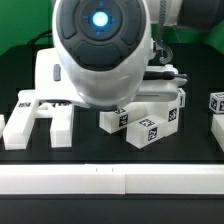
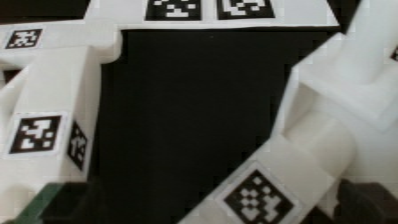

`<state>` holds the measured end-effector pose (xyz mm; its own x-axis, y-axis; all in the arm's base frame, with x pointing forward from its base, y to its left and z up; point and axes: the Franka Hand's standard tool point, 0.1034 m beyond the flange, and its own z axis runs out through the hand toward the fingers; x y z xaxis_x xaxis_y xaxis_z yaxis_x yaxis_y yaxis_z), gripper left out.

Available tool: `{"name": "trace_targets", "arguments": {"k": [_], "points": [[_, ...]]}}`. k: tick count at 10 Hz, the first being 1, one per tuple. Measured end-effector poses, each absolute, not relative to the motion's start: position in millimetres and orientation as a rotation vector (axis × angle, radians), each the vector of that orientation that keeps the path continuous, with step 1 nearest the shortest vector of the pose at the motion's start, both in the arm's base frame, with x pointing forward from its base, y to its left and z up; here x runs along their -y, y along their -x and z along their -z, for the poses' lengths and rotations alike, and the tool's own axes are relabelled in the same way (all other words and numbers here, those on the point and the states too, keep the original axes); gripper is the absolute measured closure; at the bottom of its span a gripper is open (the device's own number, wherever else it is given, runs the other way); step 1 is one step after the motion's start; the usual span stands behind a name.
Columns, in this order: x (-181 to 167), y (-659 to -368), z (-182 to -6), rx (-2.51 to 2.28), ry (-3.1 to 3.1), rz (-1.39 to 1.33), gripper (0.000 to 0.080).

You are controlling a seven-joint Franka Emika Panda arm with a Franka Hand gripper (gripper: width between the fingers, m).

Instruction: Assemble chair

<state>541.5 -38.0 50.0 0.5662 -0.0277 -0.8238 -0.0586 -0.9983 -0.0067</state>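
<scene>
The chair's white parts lie on the black table. A notched block with two legs [image 1: 40, 122] sits at the exterior view's left. Tagged blocks and bars [image 1: 150, 118] are stacked at the centre, just under my arm. Another tagged part [image 1: 216, 104] shows at the right edge. In the wrist view a tagged bar [image 2: 45, 125] and a large blurred white part with a tag [image 2: 329, 120] flank a strip of bare table, both very close. My gripper's fingers are hidden behind the arm's body in the exterior view. Both fingertips show at the bottom of the wrist view.
The arm's big white housing [image 1: 100, 50] blocks the middle of the exterior view. A long white rail [image 1: 110, 181] runs along the table's front edge. The white shape behind the notched block is my gripper's housing. Several tags on white [image 2: 205, 9] show in the wrist view.
</scene>
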Motion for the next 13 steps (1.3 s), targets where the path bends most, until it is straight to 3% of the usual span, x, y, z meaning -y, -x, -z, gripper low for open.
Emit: {"name": "trace_targets", "arguments": {"k": [5, 6, 8, 13], "points": [[60, -555, -55.5, -0.105, 2.803, -1.313, 0.0150], [65, -572, -55.5, -0.110, 2.889, -1.137, 0.0150], [69, -568, -66.0, -0.137, 2.944, -0.966, 0.0150], [78, -592, -63.0, -0.038, 3.136, -0.319, 0.0150]]}}
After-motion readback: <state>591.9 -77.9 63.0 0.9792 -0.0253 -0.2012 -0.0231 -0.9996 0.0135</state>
